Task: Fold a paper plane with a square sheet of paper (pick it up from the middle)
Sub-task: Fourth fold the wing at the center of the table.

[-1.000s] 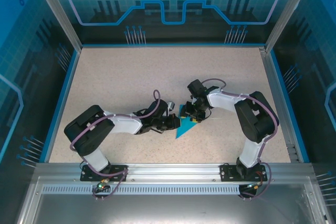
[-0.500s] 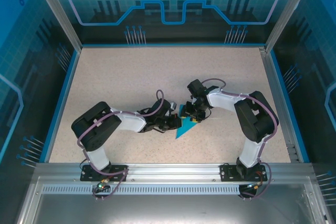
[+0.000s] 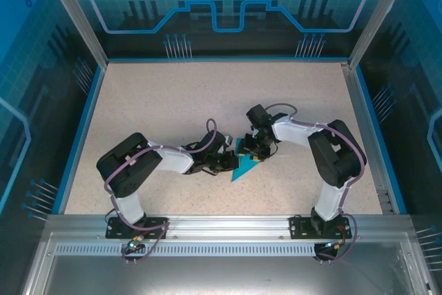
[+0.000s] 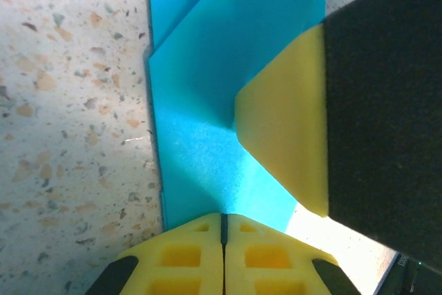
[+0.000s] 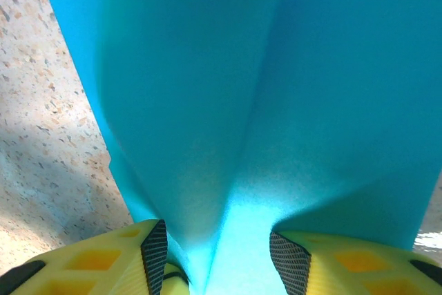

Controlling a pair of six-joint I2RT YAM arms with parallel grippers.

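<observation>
Two-handed creasing at mid-table on the square sheet of paper [image 3: 240, 169], folded to a point. With left gripper [image 4: 222, 226] fingers pressed together at its edge and right gripper [image 5: 215, 260] fingers part-spread, paper bulging between them, grip unclear. Best to pin with the right and drag the left slowly along the crease, without lifting.

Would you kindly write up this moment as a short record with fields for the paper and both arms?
Sheet of paper: teal, partly folded, pointed toward the arm bases, on the table
Left gripper: jaws shut, tips at the paper's edge
Right gripper: jaws apart, paper running up between them
Stage: folding not yet finished
</observation>
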